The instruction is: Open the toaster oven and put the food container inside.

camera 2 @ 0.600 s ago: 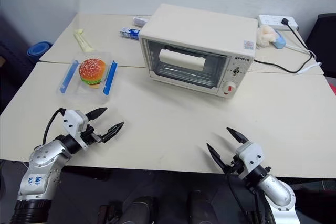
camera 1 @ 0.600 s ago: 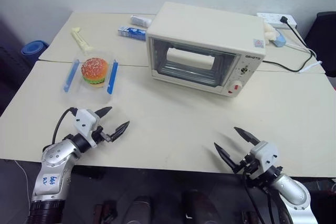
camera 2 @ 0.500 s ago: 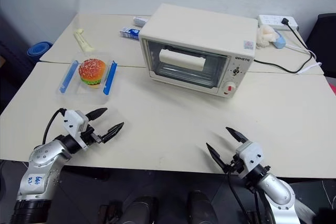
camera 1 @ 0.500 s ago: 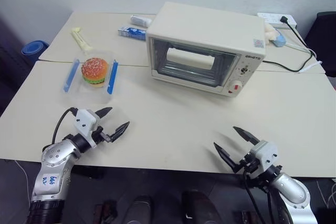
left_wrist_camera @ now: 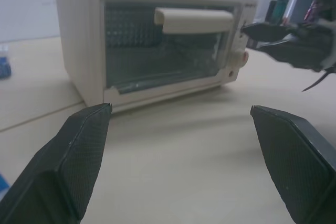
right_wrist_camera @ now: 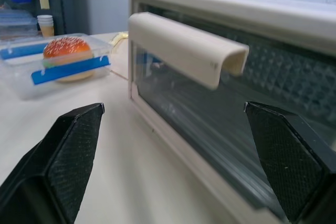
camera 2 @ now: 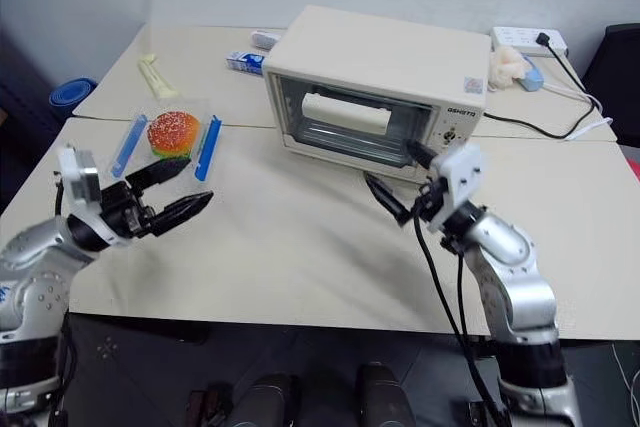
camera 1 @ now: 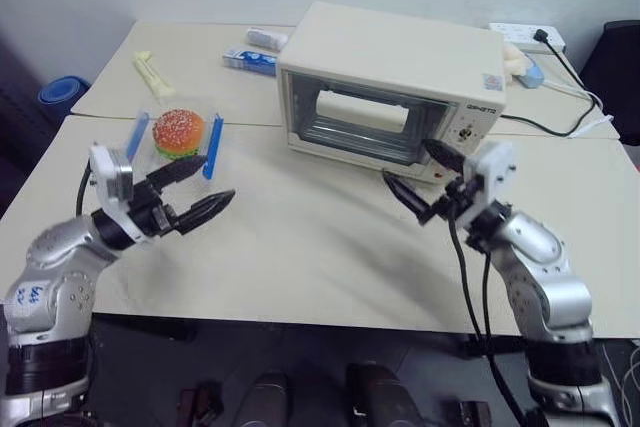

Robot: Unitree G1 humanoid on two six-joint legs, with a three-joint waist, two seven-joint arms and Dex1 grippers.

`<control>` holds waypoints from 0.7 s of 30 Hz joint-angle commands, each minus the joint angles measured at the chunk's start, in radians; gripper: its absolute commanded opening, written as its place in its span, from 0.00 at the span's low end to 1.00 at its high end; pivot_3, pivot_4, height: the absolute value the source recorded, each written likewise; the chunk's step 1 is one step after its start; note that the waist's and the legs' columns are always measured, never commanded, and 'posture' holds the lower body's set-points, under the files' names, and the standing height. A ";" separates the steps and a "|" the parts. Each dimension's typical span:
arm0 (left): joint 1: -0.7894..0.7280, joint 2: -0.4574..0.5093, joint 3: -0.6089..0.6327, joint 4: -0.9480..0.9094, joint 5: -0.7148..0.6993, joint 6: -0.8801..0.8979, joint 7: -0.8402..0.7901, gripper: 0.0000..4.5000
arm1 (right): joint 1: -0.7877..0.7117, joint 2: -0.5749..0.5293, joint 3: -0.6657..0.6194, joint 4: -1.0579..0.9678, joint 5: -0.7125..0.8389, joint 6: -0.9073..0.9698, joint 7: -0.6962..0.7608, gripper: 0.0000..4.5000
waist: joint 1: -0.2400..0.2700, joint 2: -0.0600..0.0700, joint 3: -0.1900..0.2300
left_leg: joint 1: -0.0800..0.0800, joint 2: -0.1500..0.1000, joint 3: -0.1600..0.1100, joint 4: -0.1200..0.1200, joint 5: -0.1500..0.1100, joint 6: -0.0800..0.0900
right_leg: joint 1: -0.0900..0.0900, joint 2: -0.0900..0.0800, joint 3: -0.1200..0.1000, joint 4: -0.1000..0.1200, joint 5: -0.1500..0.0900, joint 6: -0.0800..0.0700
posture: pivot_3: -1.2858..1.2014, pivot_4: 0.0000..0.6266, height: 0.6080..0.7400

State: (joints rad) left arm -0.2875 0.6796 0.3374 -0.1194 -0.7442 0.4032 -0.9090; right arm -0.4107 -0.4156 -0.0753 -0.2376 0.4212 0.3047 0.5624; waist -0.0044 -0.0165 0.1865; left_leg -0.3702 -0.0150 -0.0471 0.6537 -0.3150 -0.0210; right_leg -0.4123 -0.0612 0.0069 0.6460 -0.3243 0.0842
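At the far left, beyond the counter [camera 1: 300, 247] edge, a blue round object [camera 1: 62, 93] sits low by the wall. On the counter's left part lies the food container [camera 1: 176, 141], a clear box with blue clips along two sides and a burger inside; it rests closed and flat, well apart from the oven. Behind it a pale yellow stick-shaped item [camera 1: 152, 72] lies at an angle. The left end effector [camera 1: 192, 191] hovers above the counter just in front of the container, its two black fingers spread wide and gripping nothing, pointing toward the centre.

Further along, a blue-and-white box [camera 1: 250, 59] and a small white tube [camera 1: 267, 38] lie at the back beside the oven's left corner. The toaster oven [camera 1: 395, 87] stands in the middle of the rear counter, its glass door shut, the cream bar handle [right_wrist_camera: 184, 47] across the upper part of the door and the knobs with a red button at its right end.

The right end effector [camera 1: 425, 179] is raised in front of the oven's lower right corner, fingers wide apart and empty, not touching the door. At the far right, a white power strip [camera 1: 528, 38] and its black cable [camera 1: 560, 127] lie on the counter behind the oven.
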 commanded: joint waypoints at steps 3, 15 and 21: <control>-0.006 -0.006 0.001 -0.034 -0.004 0.000 -0.002 1.00 | -0.074 0.021 0.029 0.032 -0.008 0.007 0.007 0.99 | 0.000 0.000 0.000 | -0.001 0.000 0.000 0.000 -0.001 0.001 | 0.000 0.000 0.000 0.000 0.000 0.000 | 0.52 0.24 1.00; -0.071 -0.025 -0.006 0.027 0.021 -0.005 0.024 1.00 | 0.063 -0.067 0.112 -0.125 -0.026 -0.009 0.149 0.99 | 0.001 0.000 0.000 | -0.001 0.000 0.001 0.000 -0.001 0.001 | -0.001 0.000 0.000 -0.001 0.000 0.000 | 0.52 0.24 1.00; -0.306 -0.061 -0.078 0.260 0.137 -0.099 0.028 0.68 | 0.130 -0.106 0.120 -0.105 -0.084 -0.098 0.197 1.00 | 0.003 0.000 0.000 | -0.001 -0.001 0.001 0.006 -0.002 0.005 | 0.001 0.000 0.000 0.003 0.000 0.001 | 0.52 0.24 1.00</control>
State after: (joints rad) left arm -0.5637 0.6263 0.2758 0.1129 -0.6398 0.3441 -0.8819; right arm -0.2771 -0.5131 0.0484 -0.3180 0.3468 0.2448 0.7449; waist -0.0015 -0.0167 0.1866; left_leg -0.3709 -0.0164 -0.0462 0.6596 -0.3166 -0.0159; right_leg -0.4116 -0.0610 0.0067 0.6491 -0.3238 0.0851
